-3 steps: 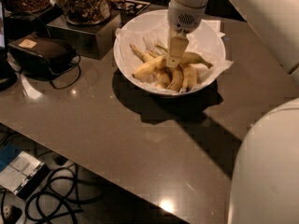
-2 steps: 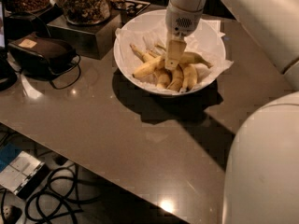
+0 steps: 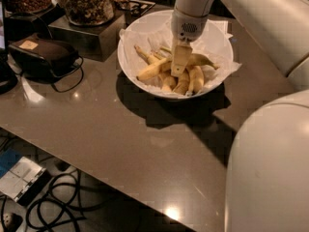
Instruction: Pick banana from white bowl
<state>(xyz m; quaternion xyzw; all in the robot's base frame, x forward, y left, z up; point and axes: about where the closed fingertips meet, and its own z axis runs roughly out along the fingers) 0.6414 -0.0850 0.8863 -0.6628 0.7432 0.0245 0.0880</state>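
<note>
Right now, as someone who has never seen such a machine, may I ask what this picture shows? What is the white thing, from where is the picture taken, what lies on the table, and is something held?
The large white shapes are a robot's arm. At its end is the gripper, a two-finger clamp. There is only one camera. Where it is mounted is not recorded, but it looks down on the table from above. On the table stands a white bowl, lined with paper and filled with bananas. Behind it are glass jars of snacks and a dark case. The gripper reaches down into the bowl, at the long banana. Whether it already holds that banana cannot be seen; nothing is lifted.
</note>
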